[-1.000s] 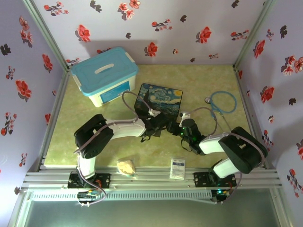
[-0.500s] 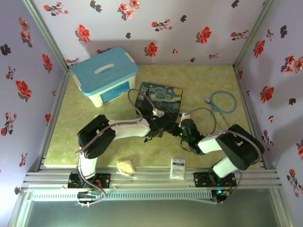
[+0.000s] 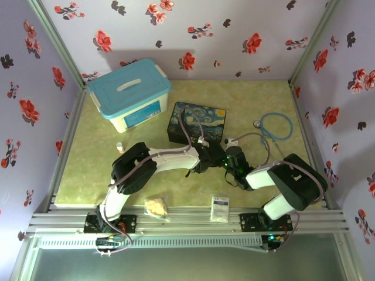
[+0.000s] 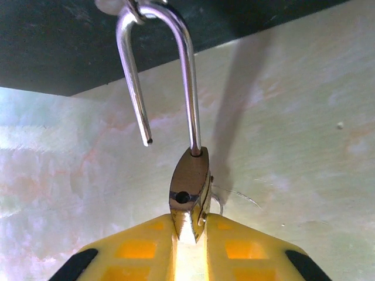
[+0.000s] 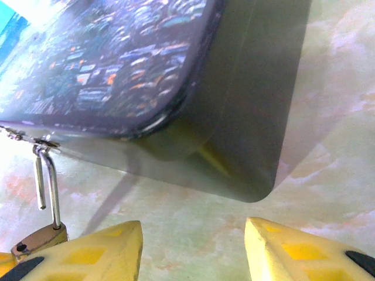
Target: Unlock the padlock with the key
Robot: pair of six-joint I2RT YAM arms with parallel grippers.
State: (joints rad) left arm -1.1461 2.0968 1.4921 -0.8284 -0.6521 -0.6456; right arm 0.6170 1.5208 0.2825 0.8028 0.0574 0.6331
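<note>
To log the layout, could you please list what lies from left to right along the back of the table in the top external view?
Blue-lidded box → starry-night tin → stethoscope.

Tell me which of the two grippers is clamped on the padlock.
The left gripper: it pinches the padlock by its brass body. The right gripper is spread open with nothing between its fingers.
</note>
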